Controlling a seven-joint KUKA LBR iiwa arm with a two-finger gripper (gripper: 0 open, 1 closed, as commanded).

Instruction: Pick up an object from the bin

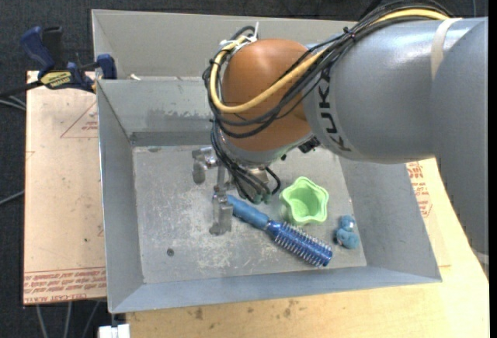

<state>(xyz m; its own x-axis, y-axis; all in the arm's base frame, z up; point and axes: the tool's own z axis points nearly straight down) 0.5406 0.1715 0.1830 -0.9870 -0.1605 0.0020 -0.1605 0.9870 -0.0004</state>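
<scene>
A thick silver-grey arm [404,88] in smooth, rounded casing bears black lettering [328,123] on its side. A glossy orange dome-shaped cover [260,95] caps the wrist, and a bundle of black and yellow cables [311,68] loops around it and runs along the casing. Beneath the cover, the gripper [213,193] is bare grey metal with two slim fingers [221,216].

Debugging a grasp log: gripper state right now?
Gripper: open, fingers apart, nothing visibly between them; the handle end of the blue hairbrush lies beside one finger.
</scene>
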